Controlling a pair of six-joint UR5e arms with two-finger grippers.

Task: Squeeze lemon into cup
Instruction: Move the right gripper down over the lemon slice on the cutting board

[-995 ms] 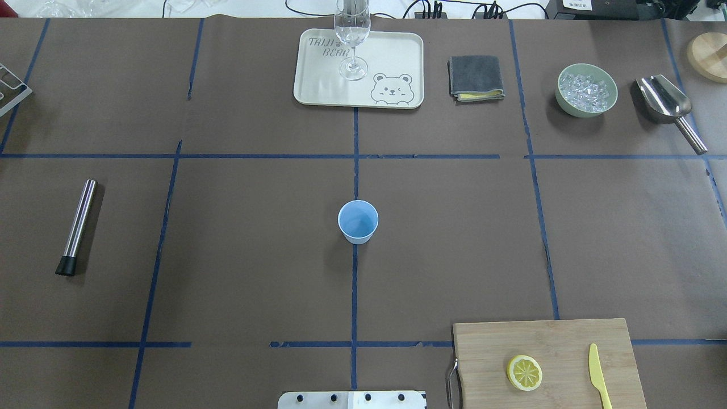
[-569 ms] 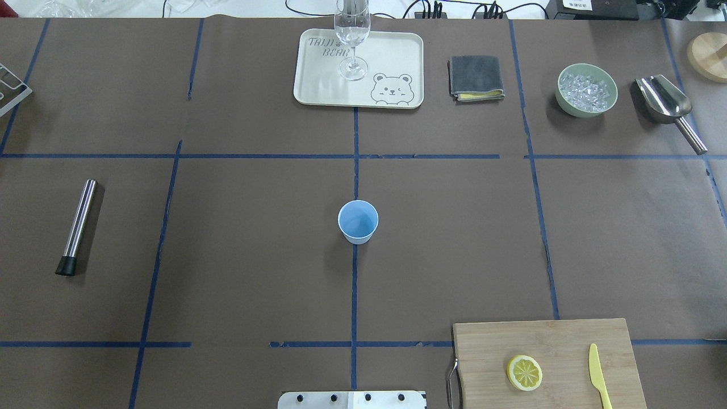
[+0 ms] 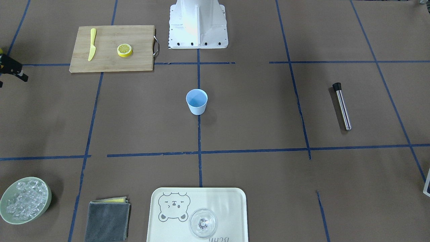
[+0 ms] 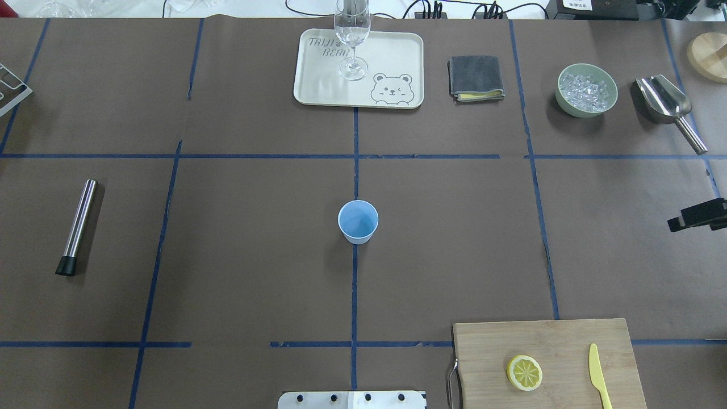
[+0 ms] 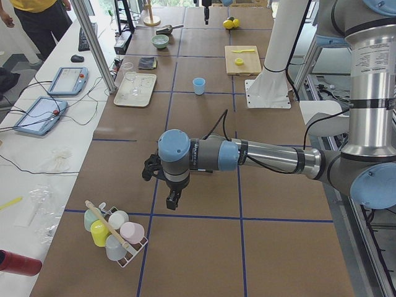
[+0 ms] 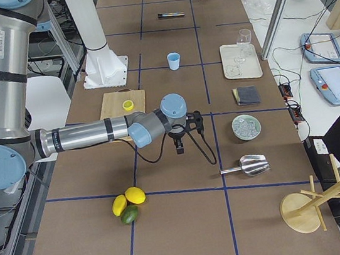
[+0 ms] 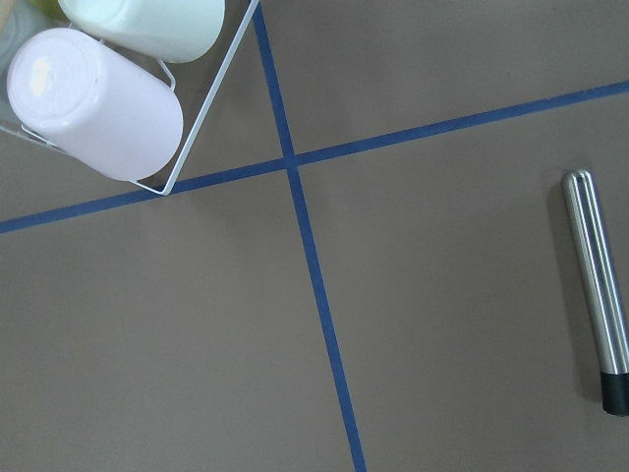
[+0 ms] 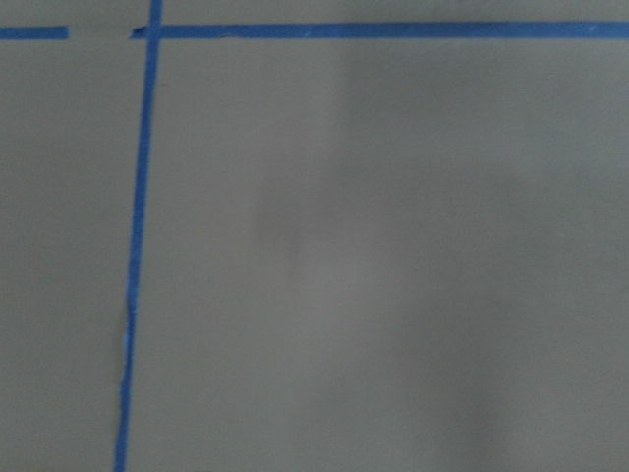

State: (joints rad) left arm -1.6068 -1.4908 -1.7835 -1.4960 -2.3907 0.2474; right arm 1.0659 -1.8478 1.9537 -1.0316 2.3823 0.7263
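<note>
The lemon (image 4: 524, 372), a thick yellow-rimmed cut piece, lies flat on the wooden cutting board (image 4: 545, 341) at the near right. At the table's centre the light-blue cup (image 4: 358, 220) stands upright and empty. My right gripper (image 4: 690, 218) shows only as a dark part at the overhead view's right edge, far from both; in the right side view the right gripper (image 6: 179, 146) points down over bare table. It is open. My left gripper (image 5: 172, 200) appears only in the left side view, above the table near a cup rack (image 5: 114, 232); it is open.
A yellow knife (image 4: 597, 375) lies beside the lemon. At the back stand a tray (image 4: 392, 57) with a clear glass (image 4: 352, 40), a grey cloth (image 4: 476, 78), an ice bowl (image 4: 586, 90) and a scoop (image 4: 667, 105). A steel rod (image 4: 78, 226) lies at left.
A dark part of my right gripper has come into the overhead view at its right edge. The cup, the lemon and the rest have not moved.
</note>
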